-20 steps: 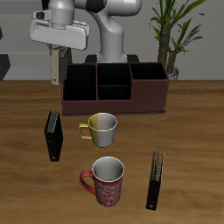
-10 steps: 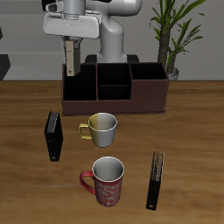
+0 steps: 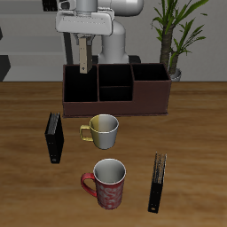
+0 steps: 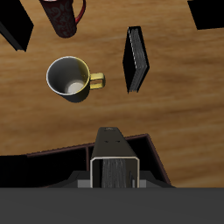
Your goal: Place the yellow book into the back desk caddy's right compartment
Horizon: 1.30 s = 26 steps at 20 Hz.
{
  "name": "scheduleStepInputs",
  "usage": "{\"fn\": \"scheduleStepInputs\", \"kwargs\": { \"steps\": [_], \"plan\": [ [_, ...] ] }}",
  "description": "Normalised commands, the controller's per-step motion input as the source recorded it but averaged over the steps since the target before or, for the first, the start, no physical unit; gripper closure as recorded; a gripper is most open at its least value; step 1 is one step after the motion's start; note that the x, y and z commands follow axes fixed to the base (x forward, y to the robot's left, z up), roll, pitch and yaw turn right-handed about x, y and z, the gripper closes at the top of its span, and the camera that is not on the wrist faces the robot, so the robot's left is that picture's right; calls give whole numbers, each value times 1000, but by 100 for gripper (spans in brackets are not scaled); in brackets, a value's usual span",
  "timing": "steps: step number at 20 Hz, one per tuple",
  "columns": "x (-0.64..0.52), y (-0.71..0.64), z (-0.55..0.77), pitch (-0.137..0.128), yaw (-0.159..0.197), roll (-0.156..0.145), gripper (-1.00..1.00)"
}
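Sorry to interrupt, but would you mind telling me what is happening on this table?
The arm's gripper holds the yellow book upright, hanging just above the end section of the back desk caddy, its right compartment. The book is not yet inside. Two mugs and two other books stand on the table nearer the front.

The light is soft and even, and nothing looks too bright or too dark. The table (image 3: pixel 191 120) is warm brown with no glare. No clear shadows show under the silver mug (image 3: pixel 104 131) and the red mug (image 3: pixel 109 183). The inside of the back desk caddy (image 3: pixel 115 89) is very dark. Both pictures are small and a bit grainy. Edges stay straight, with no bending.
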Motion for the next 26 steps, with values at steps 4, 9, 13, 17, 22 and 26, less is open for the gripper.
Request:
{"fn": "scheduleStepInputs", "kwargs": {
  "steps": [4, 9, 13, 17, 22, 26],
  "plan": [
    [-303, 479, -22, -14, 37, 39, 100],
    [-198, 321, 11, 14, 3, -17, 100],
    [-87, 290, 22, 30, -6, 9, 100],
    [-84, 351, 42, 37, 13, 38, 100],
    [-32, 494, 117, 6, 25, 43, 100],
    [45, 429, 50, 12, 20, 30, 100]
  ]
}}
